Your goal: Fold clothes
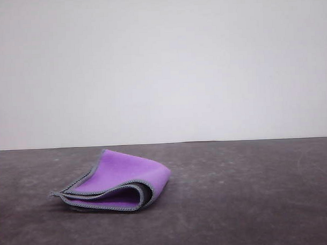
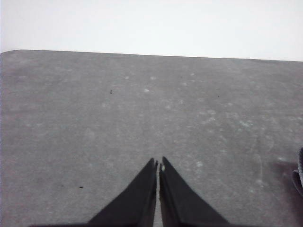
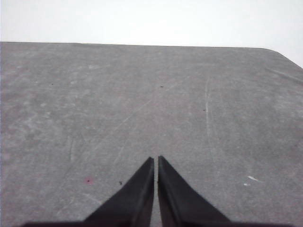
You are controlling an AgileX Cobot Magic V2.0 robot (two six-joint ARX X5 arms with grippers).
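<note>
The left pincer (image 2: pixel 158 164) is seen clenched on nothing in its wrist view, its dark fingers (image 2: pixel 139 196) pressed tip to tip above bare grey worktop (image 2: pixel 142 104). The right pincer (image 3: pixel 155 159) is likewise clenched and holds nothing, poised over scuffed worktop. In the front view, the cloth (image 1: pixel 118 181) is shown folded into a small bundle, lying on the worktop left of centre, purple face outward, with the grey hem (image 1: pixel 101 195) stacked in layers along the near edge. A dark sliver of what may be the cloth is caught at the edge of the left wrist view. Beyond the worktop's far edge, a plain white wall (image 1: pixel 161 63) is seen.
</note>
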